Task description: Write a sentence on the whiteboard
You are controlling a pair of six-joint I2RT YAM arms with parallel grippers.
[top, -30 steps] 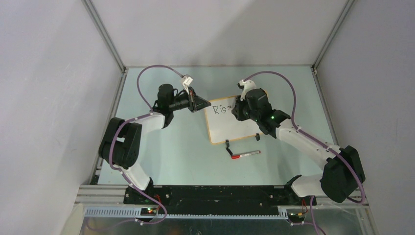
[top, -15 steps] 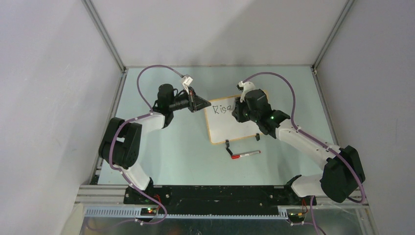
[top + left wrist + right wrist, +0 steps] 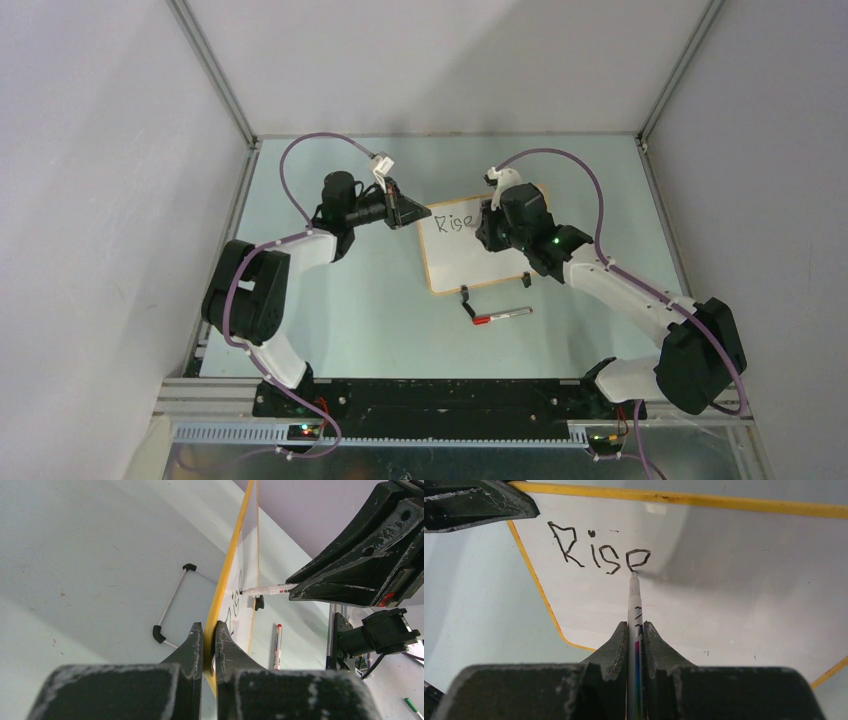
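The whiteboard [image 3: 468, 262] is a small glossy white rectangle with a thin orange-yellow frame and rounded corners. It stands tilted on the matte pale-green table [image 3: 350, 290], just past the table's middle toward 12 o'clock. Two small black clip feet [image 3: 464, 293] sit on its 6 o'clock edge. The sentence [image 3: 458, 222] so far reads "Rise", in angular black strokes along the board's 12 o'clock side.

The left gripper [image 3: 418, 213] has scuffed black plastic fingers pinched tight on the frame at the board's 10 o'clock corner. The left wrist view shows that frame edge [image 3: 227, 575] sandwiched between them [image 3: 209, 630]. The left arm reaches in from 9 o'clock, forearm roughly level.

The right gripper [image 3: 490, 228] is clamped on a slim white marker [image 3: 634, 600] with a coloured band. Its dark tip touches the board at the lower left of the "e" [image 3: 638, 559]. The right arm stretches in from 4 o'clock, its wrist bent down over the board's 2 o'clock area.

A second marker with a red cap [image 3: 500, 316] lies on the table at the board's 6 o'clock, just clear of the frame.
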